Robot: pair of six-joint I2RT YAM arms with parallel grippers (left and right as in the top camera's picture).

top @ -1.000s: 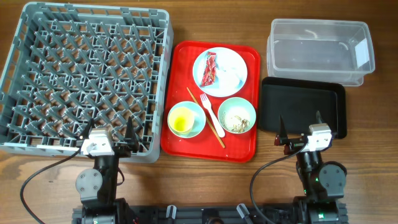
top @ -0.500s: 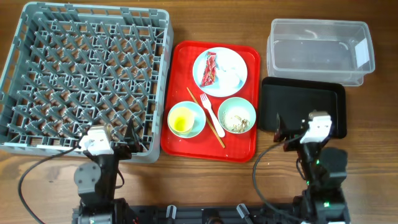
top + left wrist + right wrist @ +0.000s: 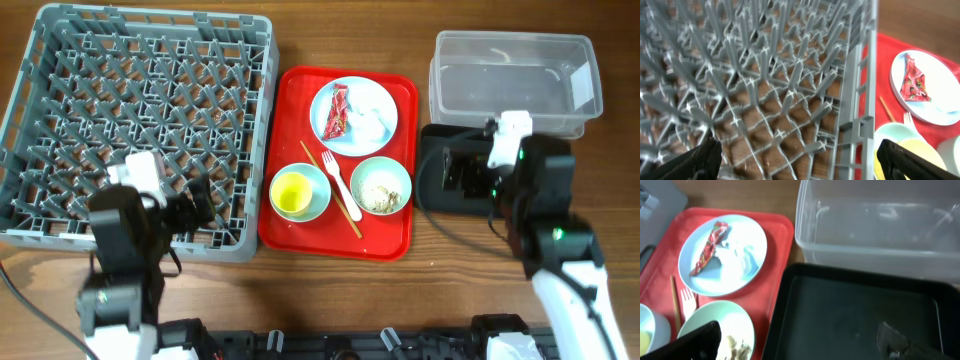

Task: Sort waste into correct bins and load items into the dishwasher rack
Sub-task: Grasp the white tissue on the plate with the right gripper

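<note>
On the red serving tray, a white plate carries a red wrapper and white tissue. One pale bowl holds the yellow cup; the other bowl holds food scraps. A fork and chopsticks lie between them. My left gripper hangs open over the front right corner of the grey rack. Above the black tray, my right gripper is open, holding nothing. The clear tub stands behind it.
The red serving tray lies between the rack and the black tray, close to both. The tub touches the black tray's far edge. Bare wooden table runs along the front.
The left gripper has stayed over the rack's front right corner; the right has moved forward over the black tray. Both stayed open.
</note>
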